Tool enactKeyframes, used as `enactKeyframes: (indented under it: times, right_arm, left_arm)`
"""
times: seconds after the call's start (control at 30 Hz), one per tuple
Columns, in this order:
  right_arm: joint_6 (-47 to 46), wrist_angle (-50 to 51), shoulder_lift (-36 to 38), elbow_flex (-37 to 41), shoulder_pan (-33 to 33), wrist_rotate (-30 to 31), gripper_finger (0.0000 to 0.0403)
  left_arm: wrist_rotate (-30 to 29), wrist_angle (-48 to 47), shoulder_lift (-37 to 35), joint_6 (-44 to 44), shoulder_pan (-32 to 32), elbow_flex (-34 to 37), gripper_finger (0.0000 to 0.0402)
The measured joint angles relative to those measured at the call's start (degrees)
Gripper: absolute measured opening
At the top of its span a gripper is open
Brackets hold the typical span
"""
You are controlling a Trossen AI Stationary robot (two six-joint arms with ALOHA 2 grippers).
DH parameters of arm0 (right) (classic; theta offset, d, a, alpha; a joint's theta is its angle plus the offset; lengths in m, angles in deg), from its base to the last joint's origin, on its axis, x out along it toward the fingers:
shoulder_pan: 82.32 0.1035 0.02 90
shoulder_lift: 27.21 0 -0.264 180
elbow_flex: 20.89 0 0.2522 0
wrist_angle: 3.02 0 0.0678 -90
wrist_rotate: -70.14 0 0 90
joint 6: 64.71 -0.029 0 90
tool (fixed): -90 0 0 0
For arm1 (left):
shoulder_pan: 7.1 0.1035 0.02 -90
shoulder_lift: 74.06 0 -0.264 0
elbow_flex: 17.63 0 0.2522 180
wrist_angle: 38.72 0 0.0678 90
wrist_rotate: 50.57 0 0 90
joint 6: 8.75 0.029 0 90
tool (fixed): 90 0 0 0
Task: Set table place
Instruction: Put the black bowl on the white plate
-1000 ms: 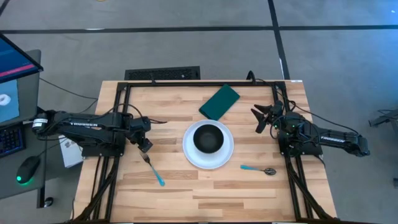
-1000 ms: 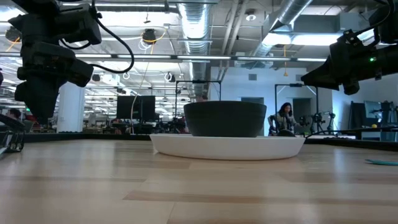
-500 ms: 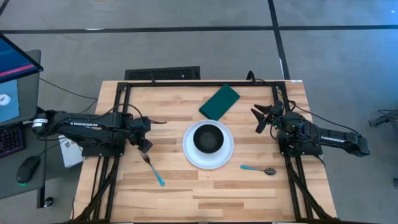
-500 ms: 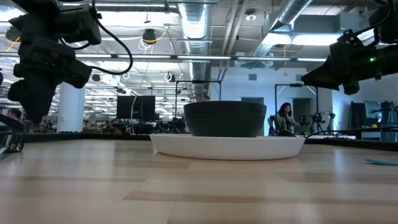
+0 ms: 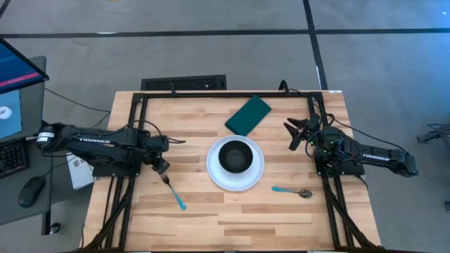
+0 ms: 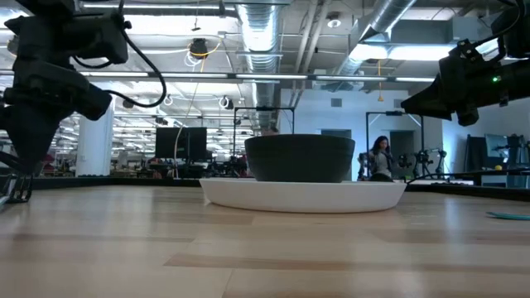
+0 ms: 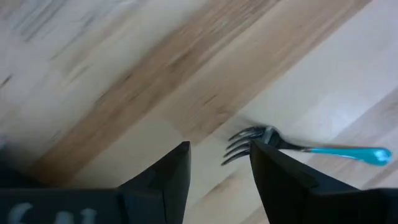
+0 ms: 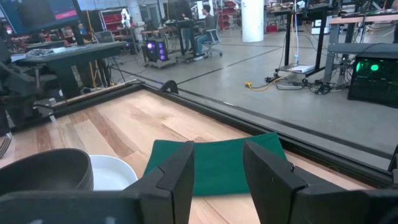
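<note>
A dark bowl (image 5: 235, 156) sits in a white plate (image 5: 254, 176) at the middle of the light-wood table (image 5: 211, 211). A fork with a blue handle (image 5: 174, 192) lies flat left of the plate; it also shows in the left wrist view (image 7: 298, 148). A spoon with a blue handle (image 5: 292, 191) lies flat right of the plate. A green napkin (image 5: 247, 114) lies flat behind the plate. My left gripper (image 5: 161, 166) is open and empty, just above the fork's tines. My right gripper (image 5: 292, 135) is open and empty, right of the napkin.
Black metal framing (image 5: 232, 95) runs along the table's far edge and down both sides. A keyboard (image 5: 183, 84) lies beyond the far edge. A monitor and a mouse (image 5: 31, 191) stand on a desk to the left. A person (image 6: 379, 157) sits far behind.
My left gripper has drawn back a little toward the table's left edge, staying open above the fork's tines. The fork and all other things have kept still.
</note>
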Motion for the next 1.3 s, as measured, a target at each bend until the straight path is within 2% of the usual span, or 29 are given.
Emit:
enactKeyframes:
  times: [0.43,0.97,1.3]
  right_arm:
    - [0.0,0.0,0.0,0.0,0.0,0.0,0.0159]
    - [-0.9,0.0,0.0,0.0,0.0,-0.1,0.0159]
    - [-0.9,0.0,0.0,0.0,0.0,-0.1,0.0159]
  left_arm:
    - [0.3,1.7,0.0,-3.8,-3.2,0.0,0.0115]
    - [-1.4,1.6,0.0,-4.4,-5.3,0.0,0.0113]
    - [0.1,5.3,0.0,-5.0,-5.3,3.7,0.0113]
